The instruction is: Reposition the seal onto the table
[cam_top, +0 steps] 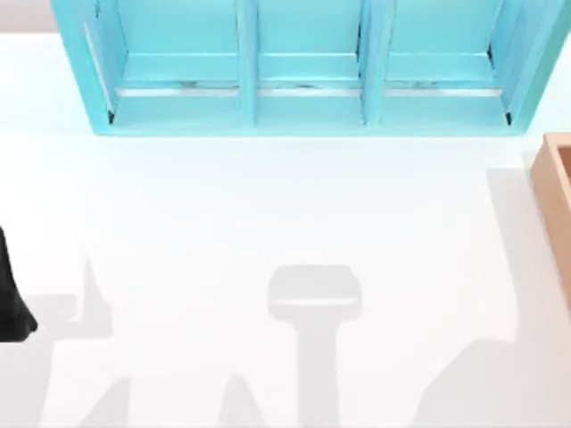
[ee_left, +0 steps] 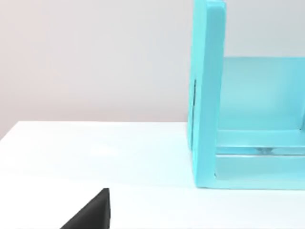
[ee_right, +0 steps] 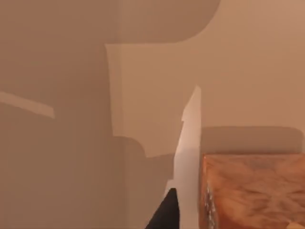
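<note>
White and plain, the table [cam_top: 268,223] spreads across the top view, with a turquoise three-bay shelf unit [cam_top: 308,67] standing along its far edge; I take that shelf as the landmark for everything else. All three of its bays look bare from above. To the right of the shelf and a little nearer the camera, the corner of a light-brown wooden box [cam_top: 558,205] sits at the table's right edge. To the left of the shelf and well nearer the camera, a black part of my left arm [cam_top: 11,299] juts in at the table's left edge, low over the surface; whether its jaws are parted or closed I cannot tell. The left wrist view looks across the table [ee_left: 95,152] toward the shelf's end panel [ee_left: 207,95] and one bay, with a black tip of the left gripper [ee_left: 93,212] at the picture's lower edge. The right wrist view is close against the wooden box [ee_right: 252,191], its walls light brown and plain and smooth, with a black tip of the right gripper [ee_right: 167,212] showing; the state of those jaws cannot be told either. Where the seal sits, I cannot tell.
</note>
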### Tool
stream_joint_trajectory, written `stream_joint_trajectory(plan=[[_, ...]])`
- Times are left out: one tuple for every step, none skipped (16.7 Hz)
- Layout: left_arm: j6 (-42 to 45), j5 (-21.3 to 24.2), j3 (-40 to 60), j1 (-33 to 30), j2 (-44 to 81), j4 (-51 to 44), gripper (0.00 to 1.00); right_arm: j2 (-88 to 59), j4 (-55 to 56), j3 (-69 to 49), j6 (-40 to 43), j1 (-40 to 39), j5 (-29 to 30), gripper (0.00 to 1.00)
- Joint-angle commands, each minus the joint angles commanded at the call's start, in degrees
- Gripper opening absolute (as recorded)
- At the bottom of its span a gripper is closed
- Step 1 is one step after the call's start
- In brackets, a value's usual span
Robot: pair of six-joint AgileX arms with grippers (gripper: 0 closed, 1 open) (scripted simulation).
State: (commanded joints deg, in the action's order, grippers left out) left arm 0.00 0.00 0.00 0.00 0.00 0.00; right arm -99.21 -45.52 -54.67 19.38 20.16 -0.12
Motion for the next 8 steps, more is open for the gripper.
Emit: stream_joint_trajectory(plan=[[0.0,0.0,0.0,0.0,0.0,0.0,1.0,0.0,0.0,0.0,0.0,0.0,0.0,0.32],[0.0,0.0,0.0,0.0,0.0,0.0,1.0,0.0,0.0,0.0,0.0,0.0,0.0,0.25],[0.0,0.0,0.0,0.0,0.0,0.0,1.0,0.0,0.0,0.0,0.0,0.0,0.0,0.17],[0.0,0.0,0.0,0.0,0.0,0.0,1.0,0.0,0.0,0.0,0.0,0.0,0.0,0.1],[0.0,0.0,0.0,0.0,0.0,0.0,1.0,0.0,0.0,0.0,0.0,0.0,0.0,0.02],[0.0,0.0,0.0,0.0,0.0,0.0,1.0,0.0,0.0,0.0,0.0,0.0,0.0,0.0],[0.0,0.0,0.0,0.0,0.0,0.0,1.0,0.0,0.0,0.0,0.0,0.0,0.0,0.0],[0.0,0.0,0.0,0.0,0.0,0.0,1.0,0.0,0.0,0.0,0.0,0.0,0.0,0.0]])
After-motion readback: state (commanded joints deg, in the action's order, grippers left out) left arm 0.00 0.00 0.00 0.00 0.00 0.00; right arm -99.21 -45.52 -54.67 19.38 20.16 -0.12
